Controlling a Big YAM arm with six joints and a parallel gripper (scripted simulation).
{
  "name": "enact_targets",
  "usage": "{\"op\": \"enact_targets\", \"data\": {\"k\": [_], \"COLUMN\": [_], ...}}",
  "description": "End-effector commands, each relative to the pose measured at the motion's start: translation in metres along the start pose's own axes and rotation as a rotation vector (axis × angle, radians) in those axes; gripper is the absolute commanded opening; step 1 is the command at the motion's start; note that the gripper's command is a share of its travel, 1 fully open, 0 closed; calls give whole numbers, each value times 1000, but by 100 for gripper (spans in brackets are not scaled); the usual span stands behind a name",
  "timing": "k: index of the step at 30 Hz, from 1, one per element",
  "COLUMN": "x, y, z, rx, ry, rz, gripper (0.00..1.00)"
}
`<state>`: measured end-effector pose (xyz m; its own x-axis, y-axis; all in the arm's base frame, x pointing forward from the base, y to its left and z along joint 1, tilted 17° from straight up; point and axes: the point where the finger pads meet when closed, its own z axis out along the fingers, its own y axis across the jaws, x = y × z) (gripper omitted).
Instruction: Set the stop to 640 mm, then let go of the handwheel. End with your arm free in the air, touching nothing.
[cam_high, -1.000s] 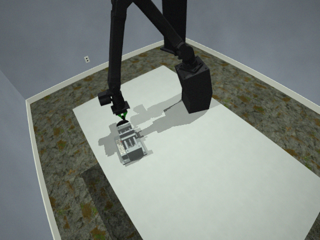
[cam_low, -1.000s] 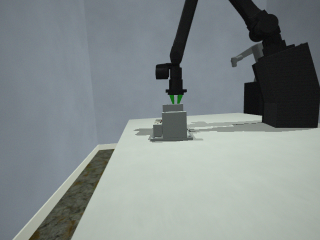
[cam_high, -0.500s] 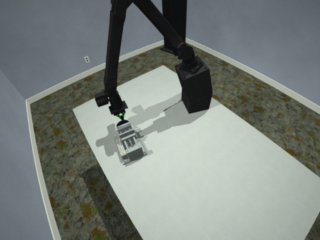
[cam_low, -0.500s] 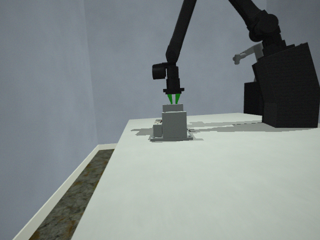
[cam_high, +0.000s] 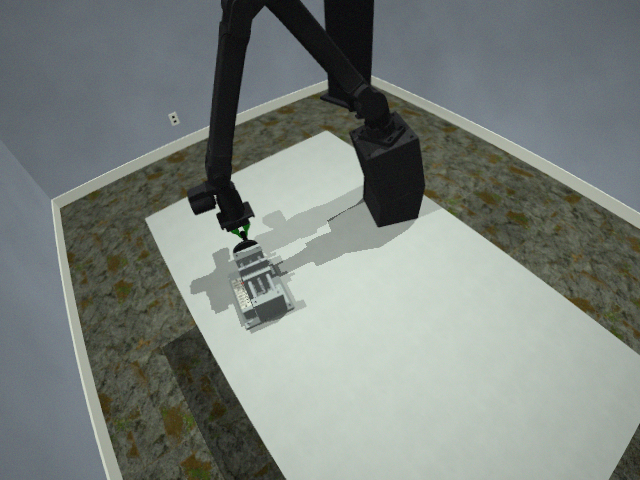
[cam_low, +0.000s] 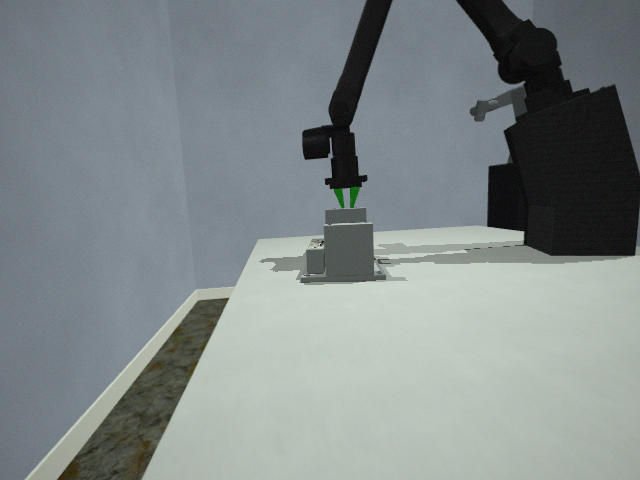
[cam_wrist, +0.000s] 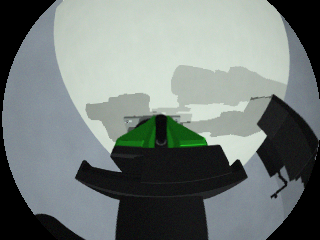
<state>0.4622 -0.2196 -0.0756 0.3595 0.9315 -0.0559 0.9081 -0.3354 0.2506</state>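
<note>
A small grey stop fixture (cam_high: 258, 286) with rails, a sliding block and a scale strip with red marks stands on the white table top near its left edge. A dark round handwheel (cam_high: 244, 244) sits at its far end. My gripper (cam_high: 241, 230) comes down from above with its green fingers apart above the handwheel. In the exterior view the fingers (cam_low: 346, 198) reach down just behind the fixture's top (cam_low: 346, 215), and the handwheel is hidden. In the wrist view the green fingers stand on either side of a thin dark part.
The arm's black base block (cam_high: 391, 173) stands at the back of the table. The table's left edge (cam_low: 206, 356) drops to a mottled floor close beside the fixture.
</note>
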Motion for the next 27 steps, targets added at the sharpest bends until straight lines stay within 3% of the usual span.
{"op": "enact_targets", "data": {"k": [1,20,27], "x": [0,2,4], "y": [43,57,60], "z": [-29,-33,-19], "rx": [-84,-89,-68], "ry": [-10,-8,-6], "rz": [7,5,3], "gripper": [6,6,6]}}
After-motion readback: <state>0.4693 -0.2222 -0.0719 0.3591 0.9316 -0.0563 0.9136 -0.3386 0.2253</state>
